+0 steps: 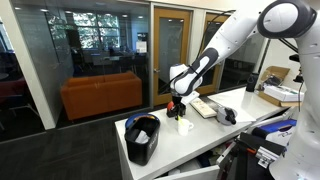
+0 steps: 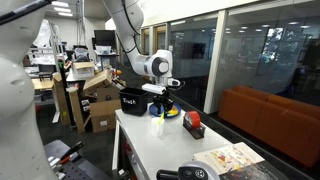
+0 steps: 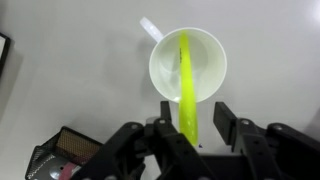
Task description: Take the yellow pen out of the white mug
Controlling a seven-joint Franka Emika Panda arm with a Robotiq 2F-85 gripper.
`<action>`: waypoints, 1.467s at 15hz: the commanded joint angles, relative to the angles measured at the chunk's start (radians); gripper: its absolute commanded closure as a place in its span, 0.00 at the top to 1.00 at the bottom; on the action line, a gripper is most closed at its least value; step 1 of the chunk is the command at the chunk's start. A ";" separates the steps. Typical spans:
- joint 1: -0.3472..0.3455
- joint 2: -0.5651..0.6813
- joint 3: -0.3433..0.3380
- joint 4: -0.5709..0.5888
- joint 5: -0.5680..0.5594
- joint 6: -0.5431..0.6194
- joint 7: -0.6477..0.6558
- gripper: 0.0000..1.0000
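- Here, in the wrist view, the white mug [image 3: 210, 70] stands upright on the pale surface [image 3: 60, 90] in the upper middle of the frame, with its handle toward the upper left.
- The yellow pen [image 3: 186, 70] leans inside it. Its free end sticks out over the mug's lower rim, toward the bottom of the frame.
- The pincer [image 3: 193, 130] enters from the bottom edge and is open. Its 2 fingers [image 3: 222, 122] stand either side of the pen's free end with a gap on each side, so it has hold of nothing.
- In an exterior view the pincer [image 1: 177, 103] hangs just above the mug [image 1: 184, 125], near the frame's centre.
- The pen looks light, stiff and smooth, so probably slippery. The exposed stretch above the rim seems the best place to grip.
- The mug could tip if the pen drags on the rim, so a lift along the pen's lean looks safest.
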 commanded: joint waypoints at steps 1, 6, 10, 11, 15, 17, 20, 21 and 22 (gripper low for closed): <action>-0.012 0.005 0.007 0.007 0.012 0.022 0.001 0.19; -0.017 -0.009 0.008 -0.002 0.015 0.031 -0.004 0.04; -0.019 -0.032 0.009 -0.015 0.018 0.039 -0.007 0.04; -0.019 -0.044 0.009 -0.020 0.019 0.039 -0.005 0.04; -0.024 -0.136 0.009 -0.041 0.032 0.032 -0.007 0.04; -0.025 -0.183 0.009 -0.049 0.033 0.030 -0.006 0.04; -0.029 -0.240 0.006 -0.064 0.036 0.031 -0.002 0.04; -0.030 -0.252 0.003 -0.068 0.033 0.030 0.002 0.04; -0.032 -0.262 -0.001 -0.072 0.027 0.029 0.007 0.04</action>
